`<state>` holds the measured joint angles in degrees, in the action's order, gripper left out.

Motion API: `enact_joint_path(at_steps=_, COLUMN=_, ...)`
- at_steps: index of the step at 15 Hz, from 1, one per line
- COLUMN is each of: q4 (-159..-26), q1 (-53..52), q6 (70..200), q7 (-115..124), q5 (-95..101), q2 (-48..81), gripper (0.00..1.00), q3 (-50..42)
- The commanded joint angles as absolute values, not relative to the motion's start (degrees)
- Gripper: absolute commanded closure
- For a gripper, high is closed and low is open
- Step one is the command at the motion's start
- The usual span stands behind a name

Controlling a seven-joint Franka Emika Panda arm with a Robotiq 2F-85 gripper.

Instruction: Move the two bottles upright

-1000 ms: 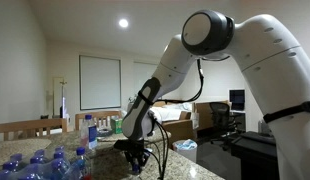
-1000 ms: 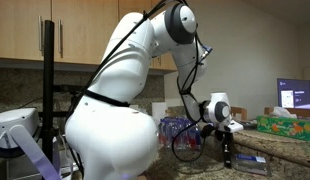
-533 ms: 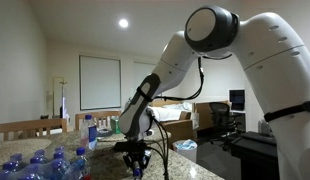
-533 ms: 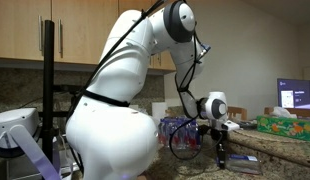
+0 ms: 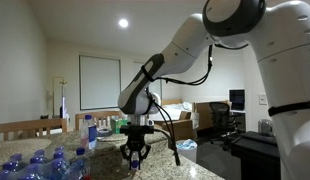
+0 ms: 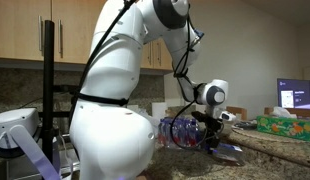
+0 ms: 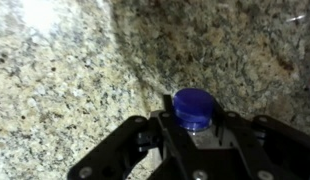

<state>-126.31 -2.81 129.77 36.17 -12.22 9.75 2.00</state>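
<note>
Near an edge of the speckled granite tabletop [image 7: 65, 70]: one small clear plastic blue-capped water bottle [image 7: 193, 106], tilted, clamped between fingers of the gripper [image 7: 192, 122]; more bottles in view, second presumably outstanding.

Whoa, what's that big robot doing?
The white robot arm has its tool closed around a small water bottle with a blue cap, gripping it near the top over the speckled stone counter. A bundle of other blue-capped bottles sits off to the side.
</note>
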Motion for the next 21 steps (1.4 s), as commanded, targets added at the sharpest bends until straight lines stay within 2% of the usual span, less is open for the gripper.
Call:
enact_joint_path(at_steps=1, q4=-126.2, q1=-3.2, q6=126.4, q7=35.8, q5=-11.3, q2=8.7, gripper=0.65, q3=1.4)
enact_joint_path(at_steps=6, q4=-126.4, q1=-3.5, q6=123.2, q7=35.8, q5=-9.8, q2=7.6, gripper=0.65, q3=1.4)
enact_joint_path(at_steps=7, q4=-126.4, q1=-3.5, q6=123.2, q7=35.8, q5=-9.7, q2=7.6, gripper=0.90, q3=1.4)
enact_joint_path(at_steps=15, q4=-123.4, q1=-4.9, q6=101.1, q7=34.4, q5=-14.4, q2=1.9, gripper=0.90, q3=3.6)
enact_joint_path(at_steps=21, q4=-118.6, q1=-1.6, q6=94.0, q7=29.4, q5=-29.0, q2=0.5, gripper=0.90, q3=0.6)
